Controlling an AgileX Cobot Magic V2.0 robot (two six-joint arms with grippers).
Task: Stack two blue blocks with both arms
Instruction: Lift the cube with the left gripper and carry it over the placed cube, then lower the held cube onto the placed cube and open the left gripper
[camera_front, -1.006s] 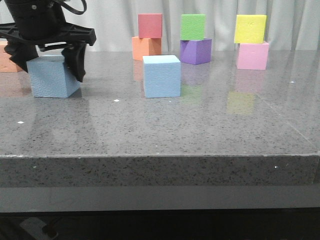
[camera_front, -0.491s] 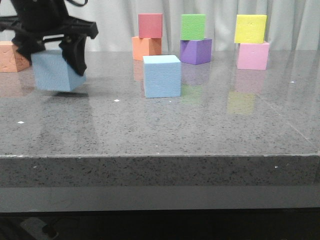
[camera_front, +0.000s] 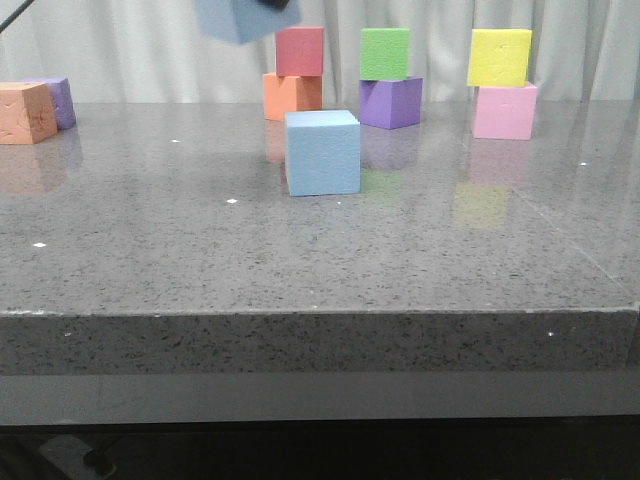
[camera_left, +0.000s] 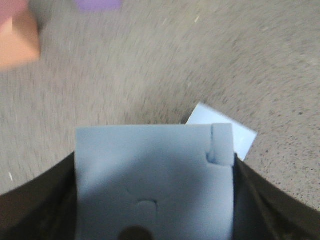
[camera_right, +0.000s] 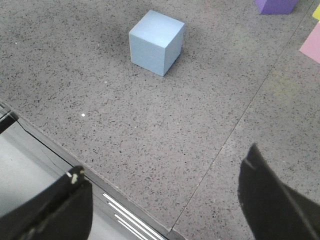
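One blue block (camera_front: 322, 152) stands on the grey table (camera_front: 300, 260) near the middle. The other blue block (camera_front: 234, 19) hangs high, above and to the left of it, cut off by the front view's top edge. My left gripper (camera_left: 155, 200) is shut on this lifted block (camera_left: 150, 175), with black fingers (camera_left: 40, 205) pressed on both sides. A corner of the resting block (camera_left: 239, 134) shows beyond it. My right gripper (camera_right: 165, 200) is open and holds nothing, over the table's near edge. The resting block (camera_right: 156, 42) lies well ahead of it.
At the back stand three two-cube stacks: red (camera_front: 300, 51) on orange, green (camera_front: 386, 53) on purple, yellow (camera_front: 500, 57) on pink. An orange cube (camera_front: 25, 112) and a purple cube (camera_front: 58, 100) sit at the far left. The table's front edge (camera_front: 320, 315) is near.
My left gripper has lifted its blue block off the left of the table and carried it up and to the right, almost out of the front view. The other block has not moved.
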